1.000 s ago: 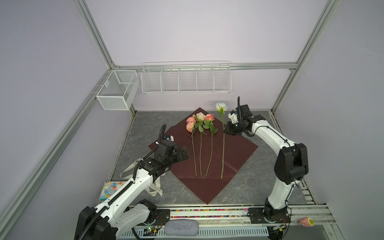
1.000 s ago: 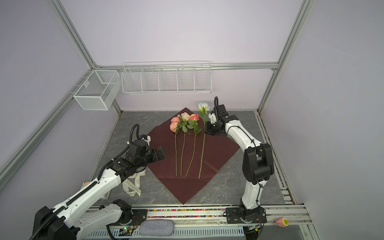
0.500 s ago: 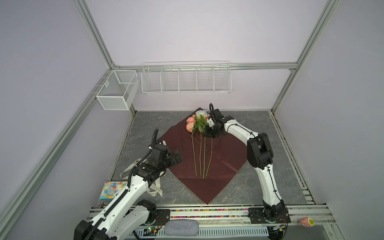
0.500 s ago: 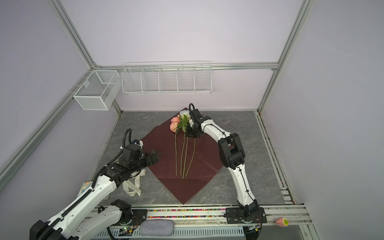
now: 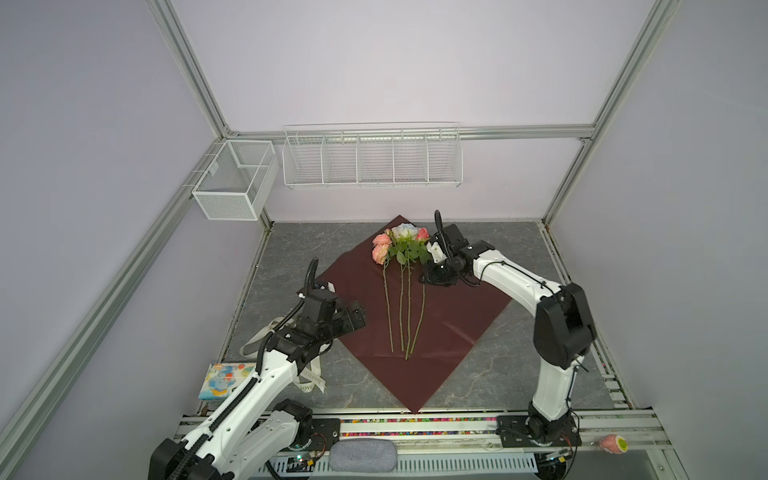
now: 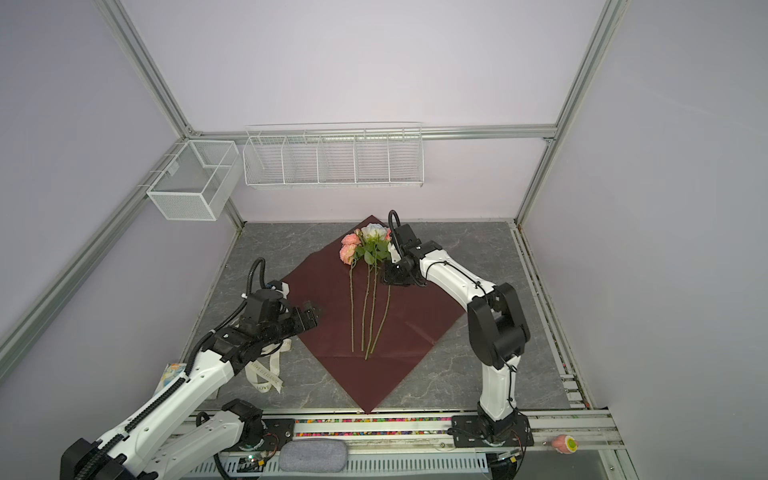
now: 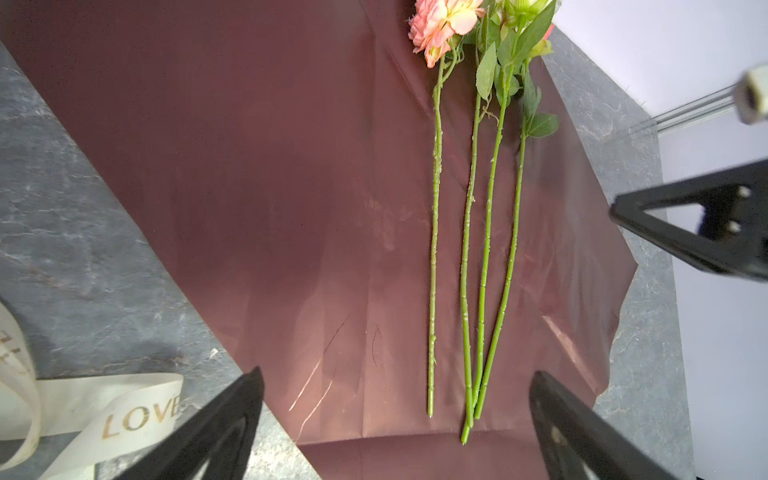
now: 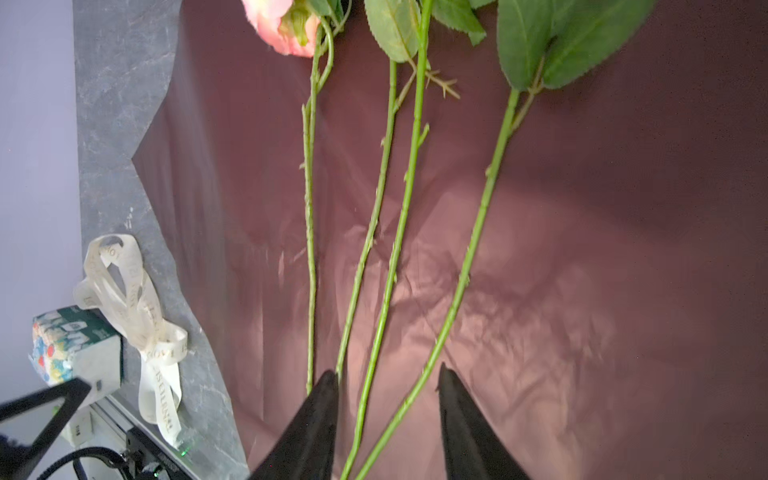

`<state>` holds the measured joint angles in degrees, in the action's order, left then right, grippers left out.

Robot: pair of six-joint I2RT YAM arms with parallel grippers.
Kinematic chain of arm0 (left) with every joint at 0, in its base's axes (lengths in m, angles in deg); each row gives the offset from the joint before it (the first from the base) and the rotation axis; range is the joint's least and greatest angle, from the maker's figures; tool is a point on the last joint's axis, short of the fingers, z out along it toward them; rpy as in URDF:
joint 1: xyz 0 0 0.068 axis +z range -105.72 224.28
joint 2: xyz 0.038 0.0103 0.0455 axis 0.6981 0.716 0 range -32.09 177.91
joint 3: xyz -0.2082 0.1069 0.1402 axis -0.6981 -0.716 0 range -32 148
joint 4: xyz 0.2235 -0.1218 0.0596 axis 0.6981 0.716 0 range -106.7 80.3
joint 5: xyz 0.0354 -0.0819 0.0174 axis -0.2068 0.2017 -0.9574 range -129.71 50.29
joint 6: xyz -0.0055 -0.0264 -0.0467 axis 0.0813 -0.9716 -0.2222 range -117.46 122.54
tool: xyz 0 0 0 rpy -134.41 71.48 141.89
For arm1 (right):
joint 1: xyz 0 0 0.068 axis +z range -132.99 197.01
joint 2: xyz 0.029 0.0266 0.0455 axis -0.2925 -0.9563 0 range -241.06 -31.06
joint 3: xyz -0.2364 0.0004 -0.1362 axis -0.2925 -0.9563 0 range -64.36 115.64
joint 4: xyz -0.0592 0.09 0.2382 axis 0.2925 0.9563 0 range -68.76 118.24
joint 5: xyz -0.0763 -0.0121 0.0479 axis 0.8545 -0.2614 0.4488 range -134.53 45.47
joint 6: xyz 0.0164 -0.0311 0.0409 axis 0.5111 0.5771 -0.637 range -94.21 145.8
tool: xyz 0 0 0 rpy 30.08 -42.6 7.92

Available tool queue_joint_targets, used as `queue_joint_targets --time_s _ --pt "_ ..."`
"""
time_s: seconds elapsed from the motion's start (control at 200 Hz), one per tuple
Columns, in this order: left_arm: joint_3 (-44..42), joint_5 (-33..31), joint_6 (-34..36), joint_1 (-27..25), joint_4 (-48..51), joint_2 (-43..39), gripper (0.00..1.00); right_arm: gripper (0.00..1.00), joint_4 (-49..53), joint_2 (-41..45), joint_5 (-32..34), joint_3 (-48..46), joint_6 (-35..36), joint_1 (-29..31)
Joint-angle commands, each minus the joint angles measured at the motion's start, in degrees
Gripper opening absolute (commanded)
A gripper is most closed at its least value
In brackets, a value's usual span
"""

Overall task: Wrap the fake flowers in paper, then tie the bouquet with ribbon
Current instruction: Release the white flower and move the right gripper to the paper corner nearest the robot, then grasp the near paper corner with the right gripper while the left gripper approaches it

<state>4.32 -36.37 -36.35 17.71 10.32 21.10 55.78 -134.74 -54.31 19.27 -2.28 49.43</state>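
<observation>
The bouquet of fake flowers [image 5: 405,251], 4 long-stemmed artificial roses in peach-pink, cream and white-blue with green leaves, lies loose on a sheet of shiny dark red wrapping paper [image 5: 457,324]. The paper is spread as a diamond on the grey marbled surface [image 5: 291,249]. The heads crowd together near the far corner and the stems draw closer toward their cut ends, probably so that a fold of paper can gather them into 1 bundle.

The right tool [image 5: 428,277] sits low just beside the leaves. In the right wrist view its 2 black fingers [image 8: 320,419] stand partly apart, with 2 stems showing in the gap and neither pinched. The left tool [image 5: 351,319] hovers at the paper's left corner, spread wide and empty, seemingly placed to lift that corner over the stems.

The cream ribbon with gold lettering [image 5: 309,376] lies on the surface beside the paper, under the left arm, handy for the tying, which is not yet begun.
</observation>
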Motion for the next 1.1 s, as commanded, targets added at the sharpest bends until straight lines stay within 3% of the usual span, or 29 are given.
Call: queue_joint_targets --time_s 0.0,0.265,0.595,0.715,0.815,0.945,0.98,1.02,1.095 --pt "-2.04 2.81 -0.62 0.37 0.10 -0.28 0.99 0.45 -6.53 8.60 3.85 -12.03 -3.90 4.14" --pt "-6.52 12.28 -4.03 0.29 -3.02 -1.30 1.00 0.50 -9.93 25.96 12.07 -35.33 -23.48 18.28" --pt "-8.68 15.04 -3.65 0.00 3.01 -9.20 1.00 0.60 -14.25 42.50 15.92 -54.14 -47.10 31.81" --pt "-7.21 17.10 -4.20 -0.06 5.34 -9.55 1.00 0.68 -18.87 46.15 13.91 -58.15 -51.02 32.84" --pt "-4.56 18.02 -3.86 0.01 8.35 -8.92 1.00 0.69 -21.28 47.36 11.98 -59.65 -53.15 33.79" --pt "-3.38 16.03 -0.08 0.02 9.26 -8.74 1.00 0.75 -26.02 48.06 11.90 -62.59 -54.46 35.47" --pt "-1.21 11.18 2.86 0.07 13.36 -8.55 1.00 0.75 -28.48 47.64 11.70 -63.71 -55.01 35.60" --pt "0.03 7.28 0.08 0.12 16.17 -8.74 1.00 0.76 -30.79 46.91 11.89 -64.25 -55.20 35.59" --pt "-1.51 9.84 2.31 0.12 10.69 -9.37 1.00 0.76 -33.54 44.64 11.02 -63.64 -53.92 35.44"
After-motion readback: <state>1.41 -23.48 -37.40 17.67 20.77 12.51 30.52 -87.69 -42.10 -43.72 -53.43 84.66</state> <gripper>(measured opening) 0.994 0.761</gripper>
